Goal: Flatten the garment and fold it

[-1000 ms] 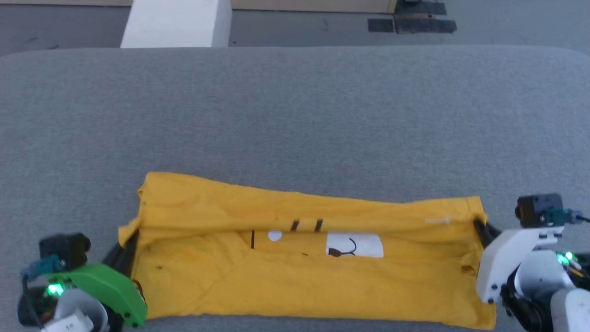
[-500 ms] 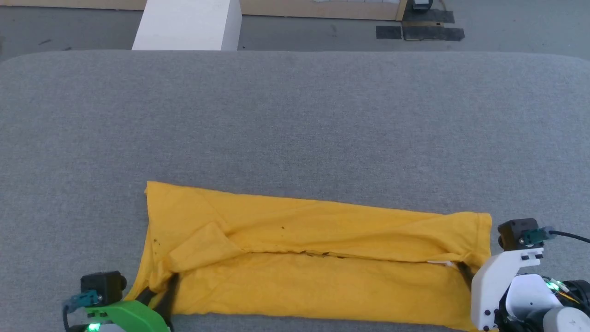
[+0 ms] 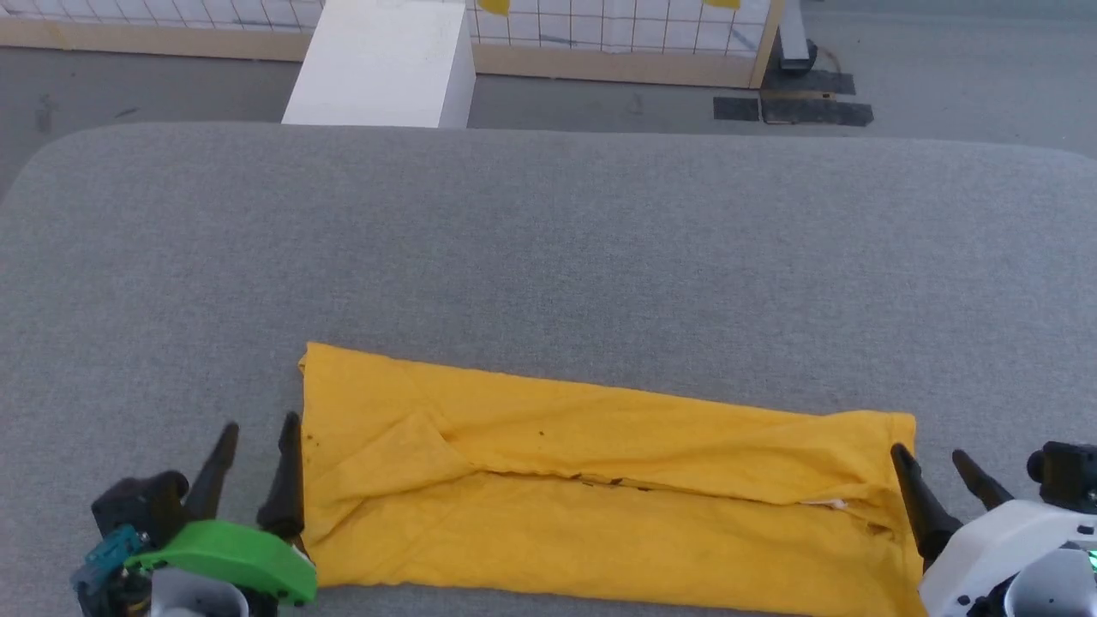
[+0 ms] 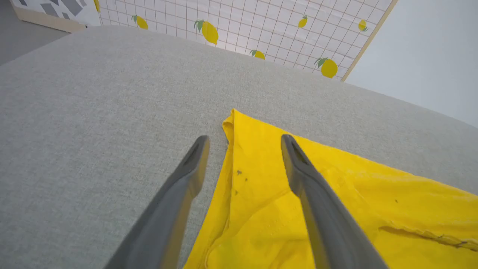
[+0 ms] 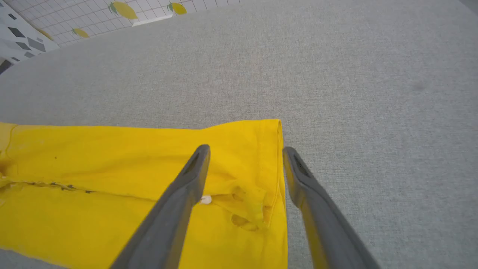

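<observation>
The garment (image 3: 600,497), plain yellow side up, lies folded into a long strip across the near part of the grey padded table (image 3: 548,240); a seam runs along its length. My left gripper (image 3: 259,426) stands open just off its left end, one finger above the cloth edge in the left wrist view (image 4: 244,137). My right gripper (image 3: 927,454) is open at the right end, straddling the hem (image 5: 246,147). Neither holds the garment (image 4: 373,194), whose right end (image 5: 93,157) is slightly bunched.
A white box (image 3: 381,64) stands on the floor beyond the table's far edge. Behind it runs a grid panel (image 3: 617,26) printed with lemons (image 4: 209,31). Dark patches (image 3: 793,107) mark the floor at the back right. Bare grey table stretches beyond the garment.
Both grippers opened and let go of the garment's ends. The far fold now lies flat over the printed face. The camera view has shifted.
</observation>
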